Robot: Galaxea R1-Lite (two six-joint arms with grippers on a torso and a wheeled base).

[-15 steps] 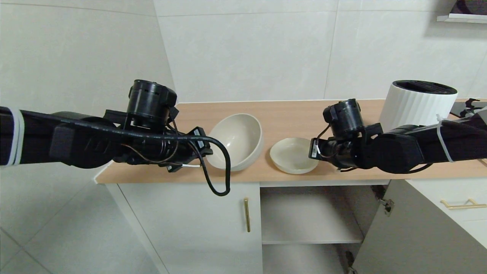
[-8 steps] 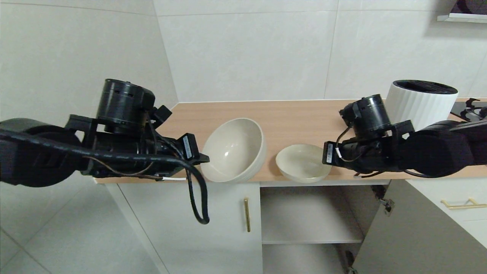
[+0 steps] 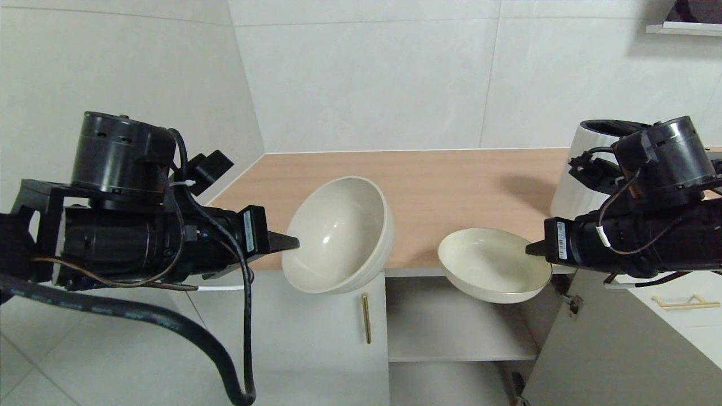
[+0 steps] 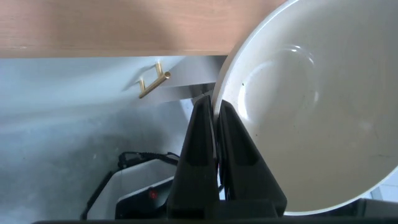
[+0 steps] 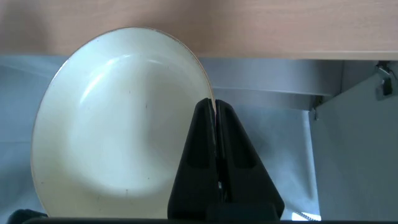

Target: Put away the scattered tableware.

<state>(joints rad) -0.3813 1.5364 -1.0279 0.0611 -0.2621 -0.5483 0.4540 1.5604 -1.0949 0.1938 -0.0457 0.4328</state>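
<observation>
The right gripper point(image 5: 214, 107) has its two black fingers pressed together on the rim of a shallow cream dish point(image 5: 118, 124). The thin edge is pinched between the jaws, and the whole glossy hollow of the dish spreads out to one side of them. Beyond the jaw tips runs the front edge of a wooden countertop point(image 5: 280, 25) with an open cupboard point(image 5: 261, 99) under it, and on the side of the jaws away from the dish stands the cupboard door point(image 5: 367, 143), a metal hinge point(image 5: 387, 84) at its edge
</observation>
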